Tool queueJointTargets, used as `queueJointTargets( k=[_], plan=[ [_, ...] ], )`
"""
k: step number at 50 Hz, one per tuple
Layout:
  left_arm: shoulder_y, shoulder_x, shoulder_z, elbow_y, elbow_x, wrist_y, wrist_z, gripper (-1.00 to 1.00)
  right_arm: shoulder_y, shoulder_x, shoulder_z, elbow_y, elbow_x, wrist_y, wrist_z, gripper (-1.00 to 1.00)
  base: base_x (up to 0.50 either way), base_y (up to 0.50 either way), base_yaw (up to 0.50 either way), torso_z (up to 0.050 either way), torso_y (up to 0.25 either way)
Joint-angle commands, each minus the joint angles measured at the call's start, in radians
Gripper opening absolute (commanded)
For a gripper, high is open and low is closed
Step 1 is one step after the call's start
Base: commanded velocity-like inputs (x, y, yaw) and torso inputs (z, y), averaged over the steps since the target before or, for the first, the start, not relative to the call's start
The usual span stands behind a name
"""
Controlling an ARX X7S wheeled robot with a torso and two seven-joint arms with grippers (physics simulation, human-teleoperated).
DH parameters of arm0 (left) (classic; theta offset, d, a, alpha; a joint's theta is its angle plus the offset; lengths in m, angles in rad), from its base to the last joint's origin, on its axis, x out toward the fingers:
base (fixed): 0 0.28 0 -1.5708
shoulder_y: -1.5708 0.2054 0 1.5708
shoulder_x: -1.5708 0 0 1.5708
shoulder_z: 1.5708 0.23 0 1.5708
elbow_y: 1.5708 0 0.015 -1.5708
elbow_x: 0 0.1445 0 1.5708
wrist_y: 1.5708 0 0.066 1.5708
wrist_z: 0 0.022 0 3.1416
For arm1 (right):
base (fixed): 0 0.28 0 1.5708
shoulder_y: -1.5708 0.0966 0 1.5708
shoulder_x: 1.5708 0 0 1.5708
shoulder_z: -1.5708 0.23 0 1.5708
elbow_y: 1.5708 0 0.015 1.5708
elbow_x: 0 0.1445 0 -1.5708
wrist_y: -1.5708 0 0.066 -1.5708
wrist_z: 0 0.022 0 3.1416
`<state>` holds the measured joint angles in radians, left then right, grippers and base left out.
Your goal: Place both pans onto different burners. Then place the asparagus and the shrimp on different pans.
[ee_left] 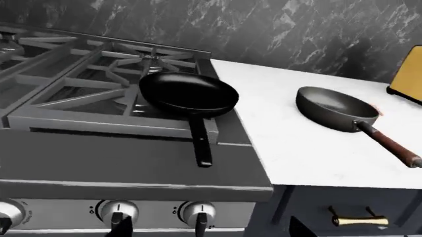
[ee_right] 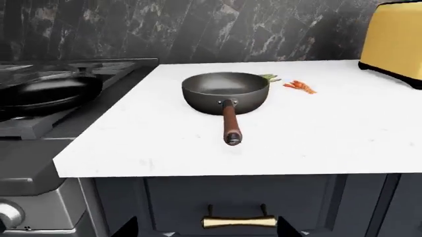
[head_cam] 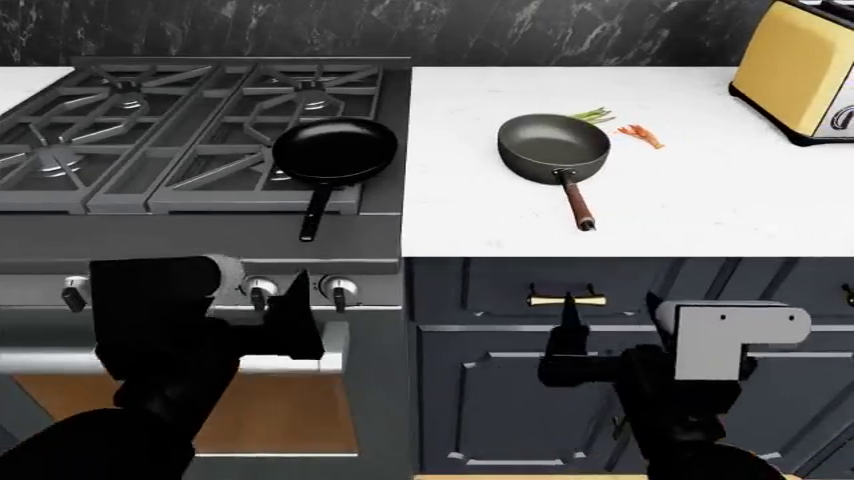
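1 skillet (head_cam: 335,149) overhanging grate (head_cam: 254,130) edge, grey pan (head_cam: 553,143) mid-counter (head_cam: 694,210)

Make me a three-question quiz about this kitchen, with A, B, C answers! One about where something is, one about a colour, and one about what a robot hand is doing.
1. Where is the black skillet?
A. on the stove grate
B. on the white counter
C. in the left gripper

2. What colour is the toaster?
A. red
B. green
C. yellow

3. What does the right gripper hold?
A. the shrimp
B. nothing
C. the asparagus

Answers:
1 A, it rests on the stove grate.
2 C, its body is yellow.
3 B, the shrimp and the asparagus lie on the counter beside the grey pan.
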<state>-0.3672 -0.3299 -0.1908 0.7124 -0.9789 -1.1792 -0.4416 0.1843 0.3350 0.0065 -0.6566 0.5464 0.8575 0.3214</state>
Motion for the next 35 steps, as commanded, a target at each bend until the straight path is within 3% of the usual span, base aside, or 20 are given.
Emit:
queueJointTargets(
  k=[1, 6, 22, 35],
  plan=[
    [-0.281, -0.102, -0.144, 0.13, -0.575, -0.357, -0.375, 1.0, 0.206, 0.054, 0.182, -0.323, 0.274, 0.494, 0.128, 1.0, 0.0, 0.0, 0.0, 0.0, 0.0],
    [-0.311, -0.139, -0.125, 0.119, -0.652, -0.322, -0.448, 1.0, 0.222, 0.054, 0.237, -0.36, 0.327, 0.512, 0.14, 1.0, 0.27, 0.0, 0.0, 0.0, 0.0],
    [-0.27, -0.159, -0.113, 0.15, -0.607, -0.278, -0.415, 1.0, 0.194, 0.075, 0.231, -0.343, 0.339, 0.47, 0.155, 1.0, 0.5, 0.0, 0.0, 0.0, 0.0],
    [-0.236, -0.168, -0.105, 0.163, -0.54, -0.252, -0.362, 1.0, 0.282, 0.082, 0.229, -0.299, 0.405, 0.557, 0.217, 1.0, 0.49, 0.0, 0.0, 0.0, 0.0]
  ],
)
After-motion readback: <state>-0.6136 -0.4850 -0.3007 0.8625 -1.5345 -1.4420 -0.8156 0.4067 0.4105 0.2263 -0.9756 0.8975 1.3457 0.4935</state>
